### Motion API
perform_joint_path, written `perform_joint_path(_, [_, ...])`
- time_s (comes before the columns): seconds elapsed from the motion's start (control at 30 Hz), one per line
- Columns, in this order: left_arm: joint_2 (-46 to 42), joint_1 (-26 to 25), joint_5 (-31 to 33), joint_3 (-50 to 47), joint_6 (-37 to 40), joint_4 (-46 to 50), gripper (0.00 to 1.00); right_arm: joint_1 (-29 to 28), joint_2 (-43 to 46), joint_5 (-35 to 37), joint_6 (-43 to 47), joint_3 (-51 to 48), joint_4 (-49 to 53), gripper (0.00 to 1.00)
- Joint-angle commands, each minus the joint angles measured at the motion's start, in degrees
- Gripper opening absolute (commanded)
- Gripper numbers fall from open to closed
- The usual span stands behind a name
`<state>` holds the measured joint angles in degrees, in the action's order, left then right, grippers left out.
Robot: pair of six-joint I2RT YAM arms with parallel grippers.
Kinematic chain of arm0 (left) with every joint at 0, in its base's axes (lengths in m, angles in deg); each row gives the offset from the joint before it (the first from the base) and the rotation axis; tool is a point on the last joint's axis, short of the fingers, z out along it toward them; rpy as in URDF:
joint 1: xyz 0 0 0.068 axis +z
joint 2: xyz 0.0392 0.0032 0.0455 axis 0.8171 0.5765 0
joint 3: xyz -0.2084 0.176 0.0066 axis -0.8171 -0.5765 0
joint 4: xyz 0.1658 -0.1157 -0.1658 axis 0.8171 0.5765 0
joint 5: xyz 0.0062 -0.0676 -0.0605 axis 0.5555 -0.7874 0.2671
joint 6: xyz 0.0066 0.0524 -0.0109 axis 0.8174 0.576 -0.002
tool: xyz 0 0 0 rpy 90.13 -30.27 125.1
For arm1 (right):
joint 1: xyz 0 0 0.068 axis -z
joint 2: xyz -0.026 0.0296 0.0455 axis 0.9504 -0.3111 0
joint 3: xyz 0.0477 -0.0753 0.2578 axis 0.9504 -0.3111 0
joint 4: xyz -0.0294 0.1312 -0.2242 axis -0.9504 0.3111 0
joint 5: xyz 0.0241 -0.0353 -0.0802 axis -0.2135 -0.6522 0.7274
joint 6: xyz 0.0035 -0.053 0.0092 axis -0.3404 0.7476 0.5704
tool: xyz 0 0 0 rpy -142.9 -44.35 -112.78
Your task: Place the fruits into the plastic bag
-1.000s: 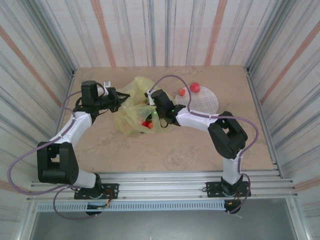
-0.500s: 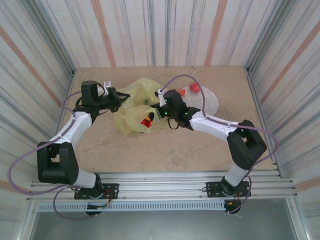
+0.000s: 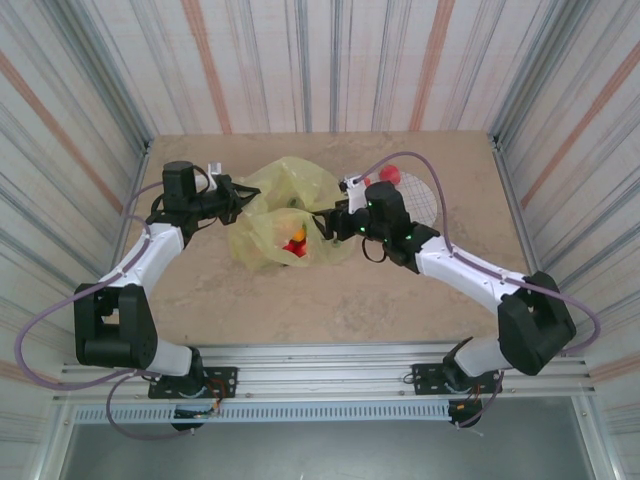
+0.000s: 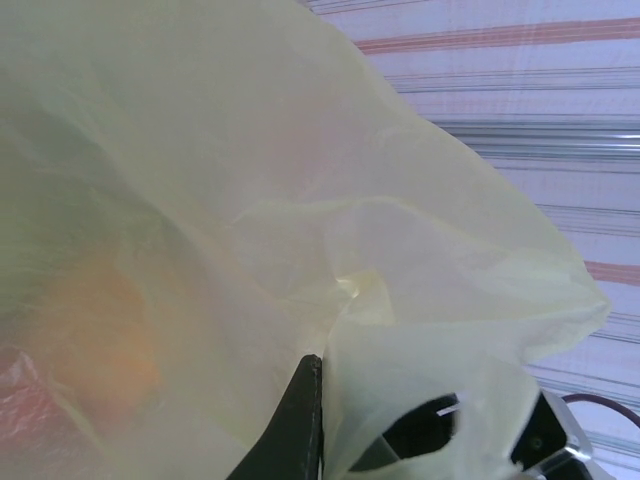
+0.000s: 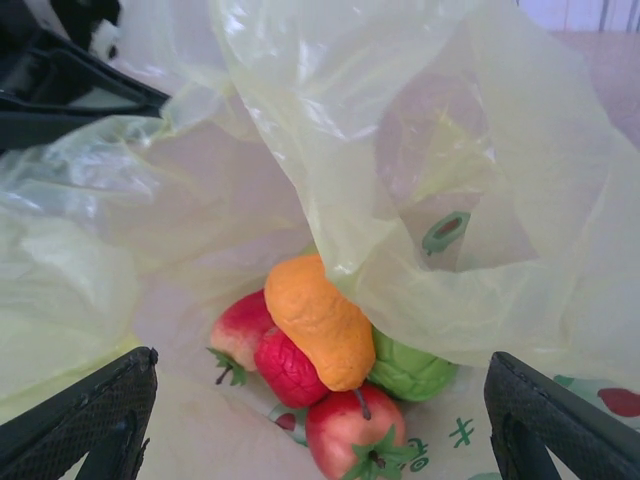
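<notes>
While my left end effector (image 3: 236,196) grips the plastic bag (image 3: 270,215) by its rim, my right end effector (image 5: 320,385) hangs empty, jaws spread, at its mouth, fruits (image 5: 318,320) heaped inside.

Robot test cell, a lab-type rig. Striped wall panels (image 3: 300,60) box in a bare beige tabletop (image 3: 330,300) on three sides. Slotted aluminium rails (image 3: 320,362) run along the near edge with two arm bases (image 3: 190,383) bolted to them, and purple cables (image 3: 30,322) loop loose beside the arms, with nothing domestic in the fittings.
</notes>
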<state>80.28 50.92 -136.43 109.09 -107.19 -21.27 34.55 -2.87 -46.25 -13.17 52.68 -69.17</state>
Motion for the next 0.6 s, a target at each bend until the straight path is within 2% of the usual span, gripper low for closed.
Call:
perform_joint_path(0.0, [-0.1,0.0,-1.1,-0.6,0.1,-0.4,0.00,1.0,4.4,-3.2,3.5,-1.8,0.0,0.86])
perform_joint_path(0.2, [-0.1,0.1,-1.2,-0.7,0.0,-0.4,0.00,5.5,9.2,0.1,3.8,-4.1,0.1,0.86])
perform_joint_path(0.33, [-0.4,0.7,-1.2,-0.7,-0.3,-0.5,0.00,9.5,9.9,5.1,1.1,-5.4,-1.5,0.88])
perform_joint_path(0.43, [-1.2,1.8,-0.9,-1.1,-0.6,-0.9,0.00,13.2,7.0,11.1,-3.0,-3.3,1.4,0.89])
perform_joint_path(0.57, [-1.7,3.2,-0.9,-1.2,-0.8,-1.0,0.00,16.7,-2.2,15.8,-6.0,3.8,9.0,0.88])
